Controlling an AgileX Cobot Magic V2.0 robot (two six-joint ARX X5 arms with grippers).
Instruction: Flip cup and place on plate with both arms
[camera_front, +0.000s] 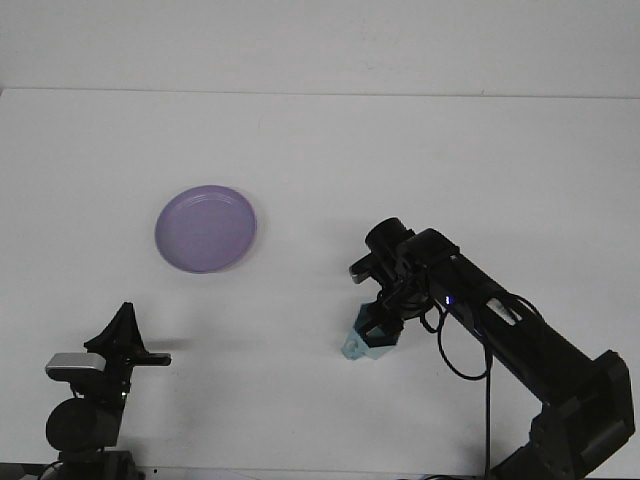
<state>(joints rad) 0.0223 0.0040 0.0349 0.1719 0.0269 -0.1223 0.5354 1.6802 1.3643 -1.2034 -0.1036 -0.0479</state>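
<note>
The right tool (375, 332) grips the cup (362, 343) on our counter (420, 150). We see the plate (206, 228) well apart. We see the left tool closed and empty.

Pretty bright, flat light overall, and the white table (420, 150) is nearly blown out, so it barely shows any texture. Shadows are soft and faint: a pale one just right of the purple plate (206, 228), another smudge under the right arm (500, 330). The dark arm loses detail to black. The picture is slightly soft, with no obvious glare spots.
</note>
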